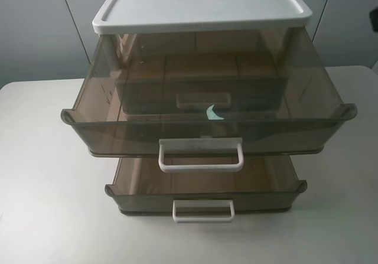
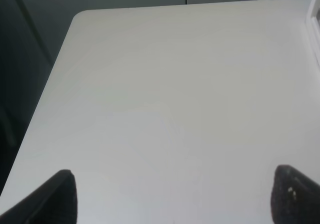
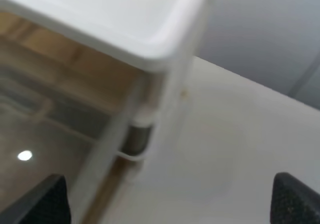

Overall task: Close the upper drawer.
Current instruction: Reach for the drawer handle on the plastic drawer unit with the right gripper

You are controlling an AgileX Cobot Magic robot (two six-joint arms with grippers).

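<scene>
The upper drawer [image 1: 118, 131] is smoky-brown translucent plastic, pulled far out from under the white cabinet top [image 1: 201, 7]. Its wide white loop handle [image 1: 201, 155] faces the front, with a small pale-green fleck [image 1: 214, 113] above it. Only a tip of my right gripper shows in the exterior view. My left gripper [image 2: 177, 199] is open and empty over bare table, away from the cabinet. My right gripper [image 3: 170, 204] is open and empty beside the cabinet's white top corner [image 3: 150, 43], with the brown drawer side [image 3: 50, 108] in view.
A shallower brown drawer [image 1: 142, 199] with a smaller white handle [image 1: 203, 211] is also pulled out below the upper one. Another handle [image 1: 202, 100] shows through the upper drawer. The cabinet stands on a white table [image 1: 41, 175], whose left edge [image 2: 45, 93] shows in the left wrist view.
</scene>
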